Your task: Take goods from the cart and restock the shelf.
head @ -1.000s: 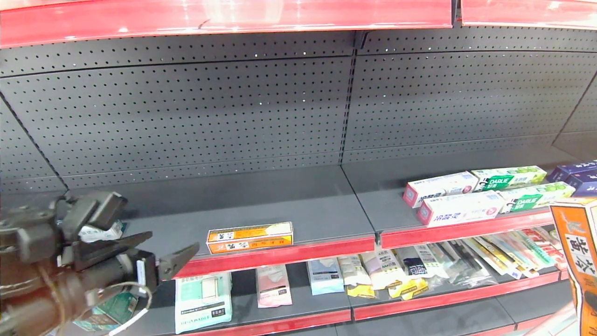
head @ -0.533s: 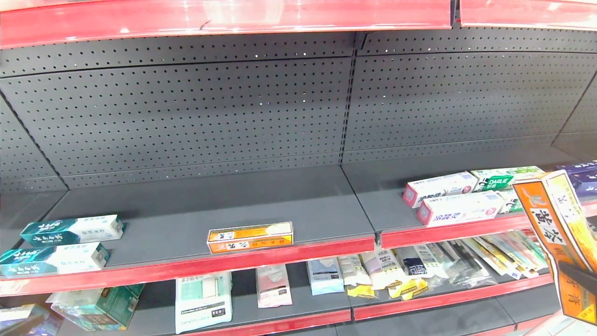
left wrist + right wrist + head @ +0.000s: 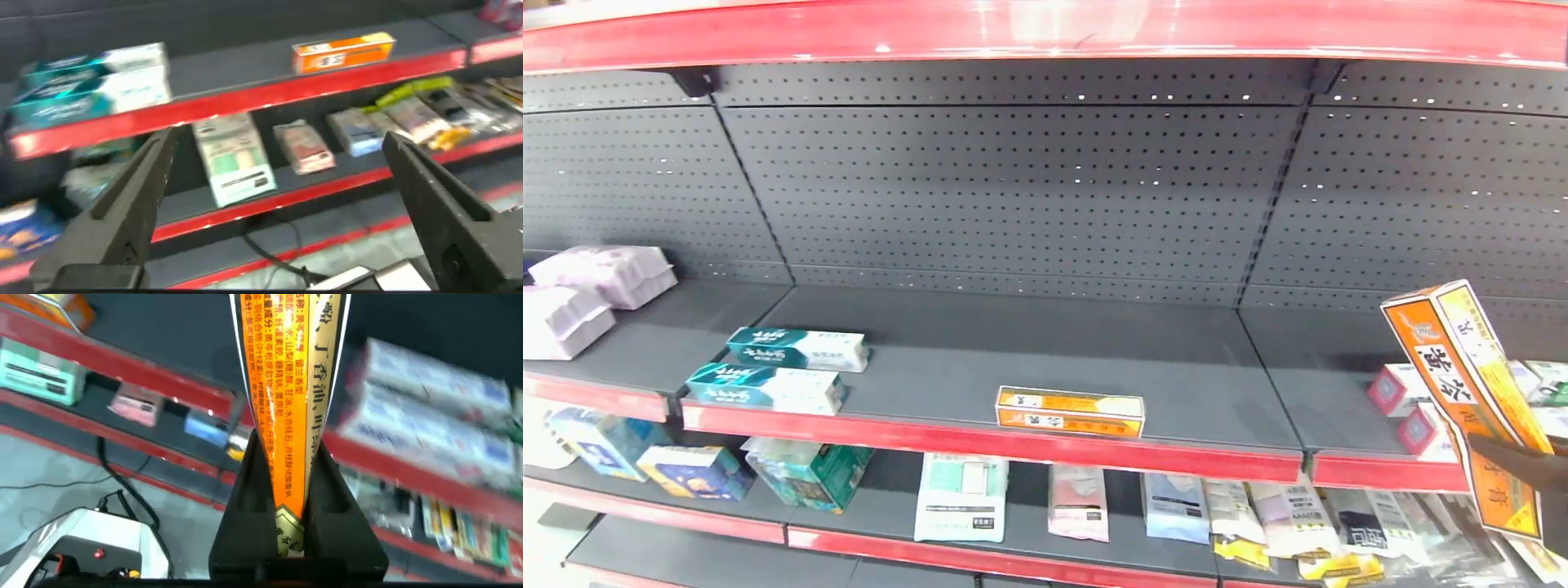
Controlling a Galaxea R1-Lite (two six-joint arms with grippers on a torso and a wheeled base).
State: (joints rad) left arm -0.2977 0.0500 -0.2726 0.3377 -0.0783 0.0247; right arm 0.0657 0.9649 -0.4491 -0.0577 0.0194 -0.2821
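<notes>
My left pincer hangs released, fingers spread wide with nothing between them, facing the lower shelves. My right pincer is clenched on the lower end of one tall orange box, held tilted at the right side of the scene. In the head view one dark finger crosses that box, and the rest is cut off at the frame edge.

The held box hides part of the pink-ended boxes behind it. I count two, and anything past them is too covered to tell.

On the lower shelf flat pouches lie in a row; those at the right overlap, so I cannot count them.

On the middle shelf, one flat orange carton lies at the front lip, two teal-and-white boxes sit to the left, and two pale wrapped packs sit farthest left.
</notes>
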